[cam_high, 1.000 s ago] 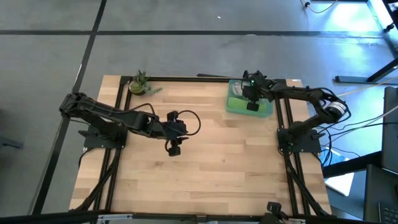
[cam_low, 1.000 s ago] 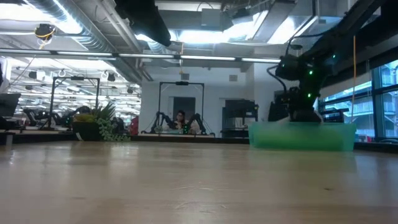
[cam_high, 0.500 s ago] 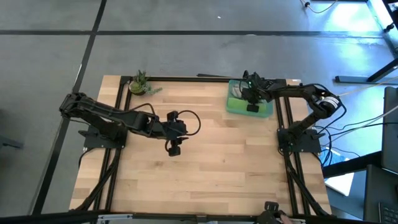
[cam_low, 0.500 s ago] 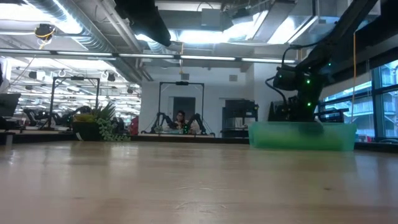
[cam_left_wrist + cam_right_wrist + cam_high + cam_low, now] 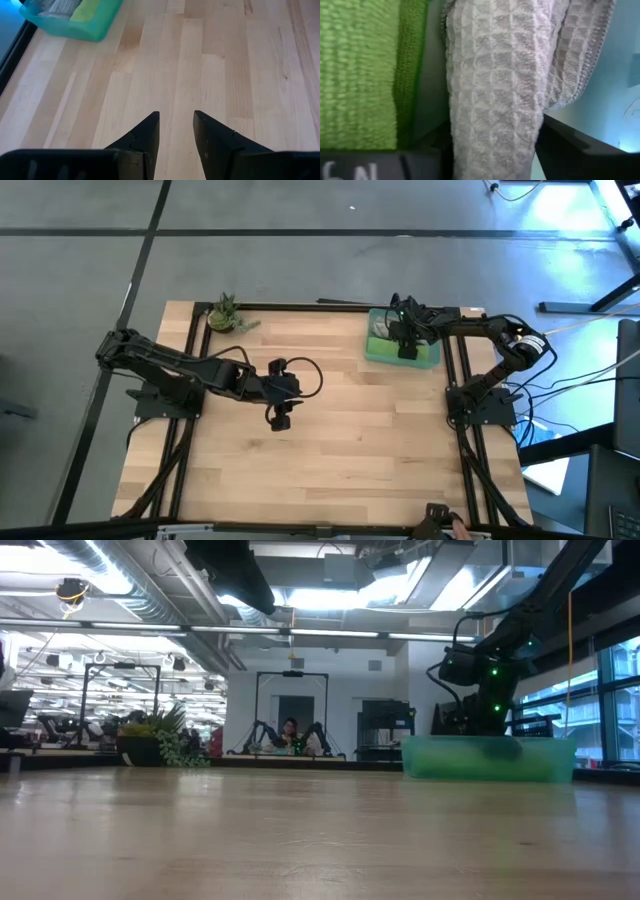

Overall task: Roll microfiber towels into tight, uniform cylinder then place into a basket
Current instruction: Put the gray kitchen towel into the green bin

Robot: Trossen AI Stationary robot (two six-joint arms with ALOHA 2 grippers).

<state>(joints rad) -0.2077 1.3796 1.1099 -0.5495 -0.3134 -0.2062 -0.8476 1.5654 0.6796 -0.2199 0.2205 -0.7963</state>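
Grey waffle-weave towel (image 5: 495,90), lime towel (image 5: 360,70), teal basket (image 5: 95,30).

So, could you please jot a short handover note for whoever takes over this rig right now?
Left gripper: open, empty, hovering over bare table mid-left.
Right gripper: down inside the basket at the table's far right, jaws either side of the grey towel.
Green towel: lies in the basket beside the grey one.
Done: both towels in the basket.
Left: let go of the grey towel and lift the right arm clear.
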